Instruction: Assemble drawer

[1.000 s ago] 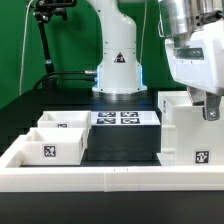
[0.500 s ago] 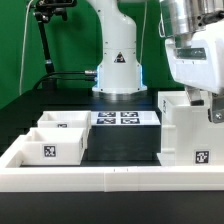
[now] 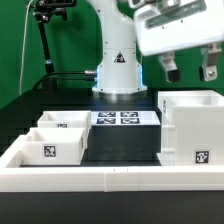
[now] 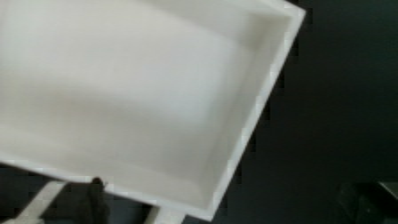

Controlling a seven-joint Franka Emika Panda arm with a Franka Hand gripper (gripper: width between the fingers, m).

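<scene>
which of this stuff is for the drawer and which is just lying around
For the drawer:
shell
far tray
near tray
gripper, open above the shell

Just there:
marker board
border wall

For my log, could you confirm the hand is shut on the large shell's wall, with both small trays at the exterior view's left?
Not quite: the exterior view shows the hand open, clear above the large shell. Both small trays are at that view's left.
</scene>
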